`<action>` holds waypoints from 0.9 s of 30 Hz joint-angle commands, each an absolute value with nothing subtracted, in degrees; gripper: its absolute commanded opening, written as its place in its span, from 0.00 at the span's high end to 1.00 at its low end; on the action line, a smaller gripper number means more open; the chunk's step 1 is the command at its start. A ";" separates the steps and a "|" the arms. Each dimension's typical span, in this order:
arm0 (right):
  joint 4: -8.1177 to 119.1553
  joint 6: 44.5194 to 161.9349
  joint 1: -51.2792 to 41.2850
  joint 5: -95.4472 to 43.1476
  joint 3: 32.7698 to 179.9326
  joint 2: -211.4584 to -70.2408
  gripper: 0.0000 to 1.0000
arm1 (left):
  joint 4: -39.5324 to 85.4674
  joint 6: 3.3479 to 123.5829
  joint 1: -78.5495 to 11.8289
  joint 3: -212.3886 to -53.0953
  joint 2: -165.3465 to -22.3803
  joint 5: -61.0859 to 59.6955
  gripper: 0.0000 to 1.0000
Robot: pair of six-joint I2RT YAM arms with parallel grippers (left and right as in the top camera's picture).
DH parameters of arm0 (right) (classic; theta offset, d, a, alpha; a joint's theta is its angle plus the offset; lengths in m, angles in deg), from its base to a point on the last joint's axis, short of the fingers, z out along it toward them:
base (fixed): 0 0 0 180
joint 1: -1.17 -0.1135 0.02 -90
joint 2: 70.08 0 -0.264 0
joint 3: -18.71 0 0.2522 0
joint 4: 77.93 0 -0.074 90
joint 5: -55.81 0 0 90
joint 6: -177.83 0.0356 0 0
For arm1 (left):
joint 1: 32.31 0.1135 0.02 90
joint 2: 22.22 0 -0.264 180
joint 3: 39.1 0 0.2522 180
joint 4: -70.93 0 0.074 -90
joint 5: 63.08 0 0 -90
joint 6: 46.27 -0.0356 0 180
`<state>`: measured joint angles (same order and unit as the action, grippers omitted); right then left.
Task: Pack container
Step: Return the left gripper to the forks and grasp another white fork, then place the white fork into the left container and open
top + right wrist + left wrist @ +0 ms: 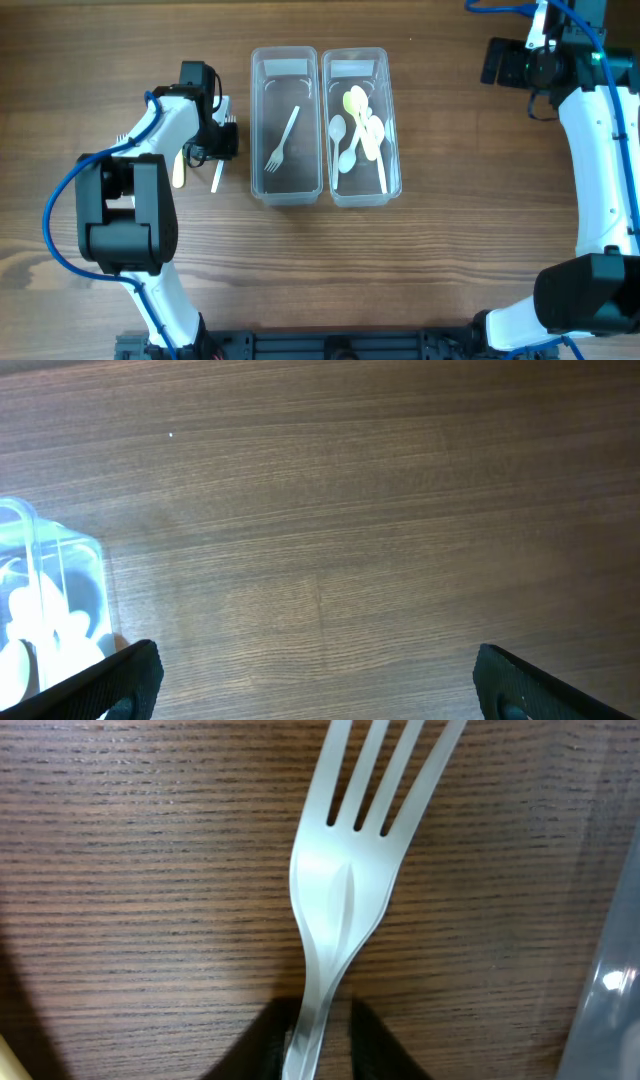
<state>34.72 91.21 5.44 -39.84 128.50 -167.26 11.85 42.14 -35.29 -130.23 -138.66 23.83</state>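
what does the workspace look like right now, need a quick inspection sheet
surface: wooden table, no spills seen
job's things: left container holds one white fork; right container holds white and pale yellow spoons; loose fork lies on the table left of the containers; other loose cutlery sits partly under the left arm
clutter: nothing seen
grippers: left gripper closing on the loose fork's handle; right gripper open and empty over bare wood
cables: blue cables run along both arms
surroundings: black rail at the table's near edge
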 commanded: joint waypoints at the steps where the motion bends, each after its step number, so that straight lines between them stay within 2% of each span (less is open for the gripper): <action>1: 34.92 90.83 5.26 -40.65 128.53 -167.74 0.00 | 11.74 41.18 -35.03 -129.68 -140.08 22.87 0.87; 3: 34.92 90.81 5.26 -40.65 128.53 -167.74 0.00 | 11.35 41.18 -35.03 -129.68 -140.08 22.87 0.93; 6: 34.90 90.83 5.26 -40.63 128.53 -167.74 0.00 | 11.07 41.20 -35.01 -129.75 -139.47 22.95 0.96; 18: 34.92 90.83 5.26 -40.65 128.53 -167.74 0.00 | 5.14 46.91 -35.03 -137.14 -127.38 28.07 0.96; 27: 34.92 90.83 5.26 -40.65 128.53 -167.72 0.00 | 2.83 54.36 -39.01 -138.08 -115.78 20.46 0.96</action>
